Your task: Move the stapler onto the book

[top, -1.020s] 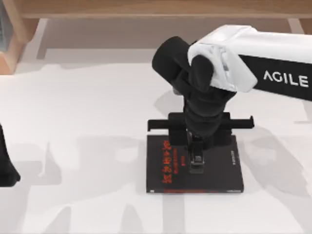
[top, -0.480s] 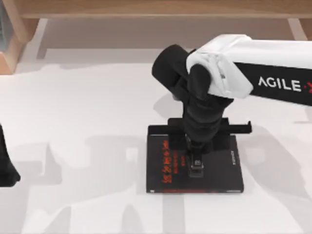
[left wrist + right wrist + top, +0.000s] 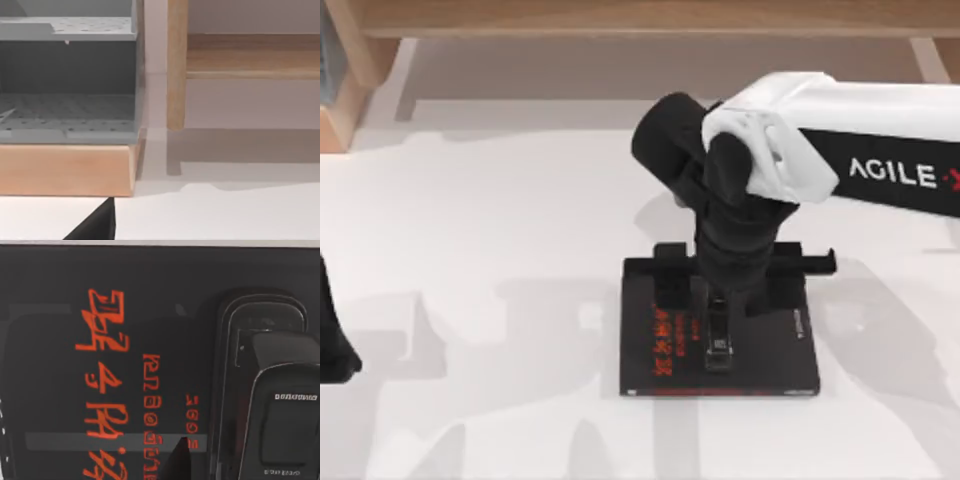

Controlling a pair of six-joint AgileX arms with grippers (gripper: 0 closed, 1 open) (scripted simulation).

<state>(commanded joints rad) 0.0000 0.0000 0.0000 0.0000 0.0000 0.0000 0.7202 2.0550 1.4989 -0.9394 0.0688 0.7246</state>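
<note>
Lying flat on the white surface (image 3: 490, 250) near the middle of the top view is one book (image 3: 760, 370), black-covered with red characters (image 3: 105, 390) in columns on the left part of its cover. One stapler (image 3: 719, 340), small, narrow and black with a pale spot, sits on that cover just right of the red characters, its long side running toward the near edge of the book. The right arm reaches in from the right, and the right claw (image 3: 720, 315) hangs directly over the stapler's far end; whether its fingers are spread or pinching the stapler I cannot tell. The right wrist view looks close down on the cover and the stapler's glossy body (image 3: 270, 405). The left arm (image 3: 332, 335) is parked at the left edge of the surface. Its wrist view faces one grey shelf unit (image 3: 67, 75) with a wooden base and one wooden post (image 3: 177, 65).
</note>
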